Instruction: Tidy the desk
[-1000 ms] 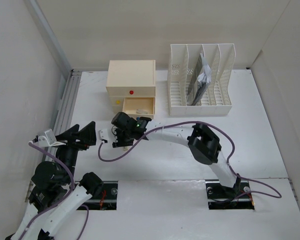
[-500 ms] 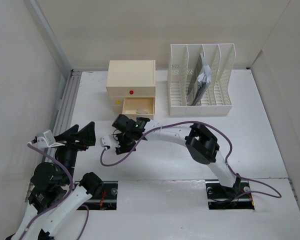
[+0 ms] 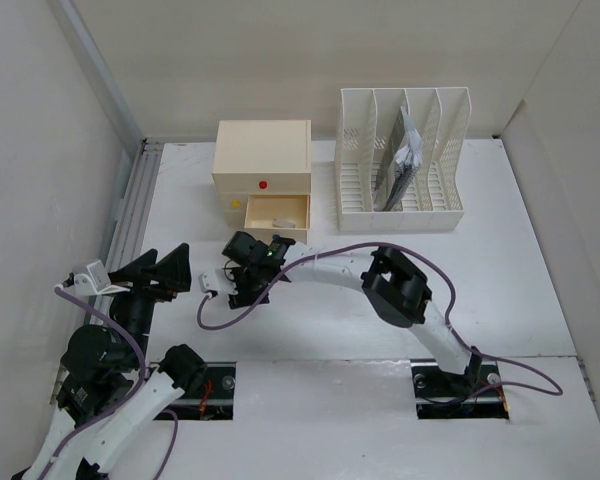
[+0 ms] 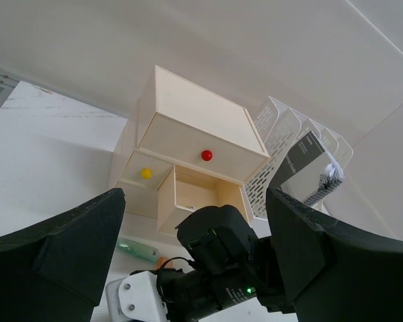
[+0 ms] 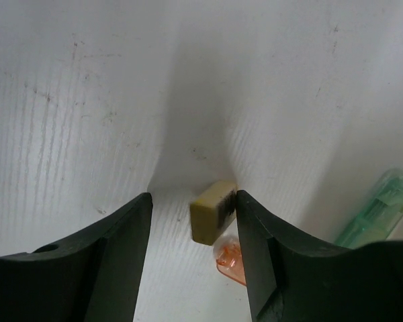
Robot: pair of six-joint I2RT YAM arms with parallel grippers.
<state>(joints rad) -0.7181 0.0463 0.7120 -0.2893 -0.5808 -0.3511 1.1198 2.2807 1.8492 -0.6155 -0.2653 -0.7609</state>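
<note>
Top external view, contents as found:

- the desk [image 3: 540, 270]: white tabletop with pale walls on three sides. It fills most of the view, and both arm bases sit at its near edge.
- Cream drawer box [image 3: 263, 155]: at the back, left of centre. The upper drawer, with a red knob [image 3: 263, 184], is shut. A lower drawer [image 3: 275, 212] is pulled out with something pale inside. The left wrist view shows a yellow knob [image 4: 146, 173] on the small drawer beside it.
- White slotted file rack [image 3: 450, 120]: just right of the box, with a dark notebook [image 3: 400, 165] leaning in a middle slot.
- right gripper [image 3: 242, 290]: reaches leftward and is low over the desk in front of the open drawer. Its jaws are parted.
- Cream eraser [image 5: 213, 211]: on the desk between those jaws. It touches one finger and stands apart from the other.
- Small orange piece [image 5: 228, 258]: just beside the eraser.
- Green translucent item [image 5: 376, 208]: nearby, outside the jaws.
- left gripper [image 3: 160, 270]: over the desk's left side. Its fingers are spread wide and hold nothing.
</note>
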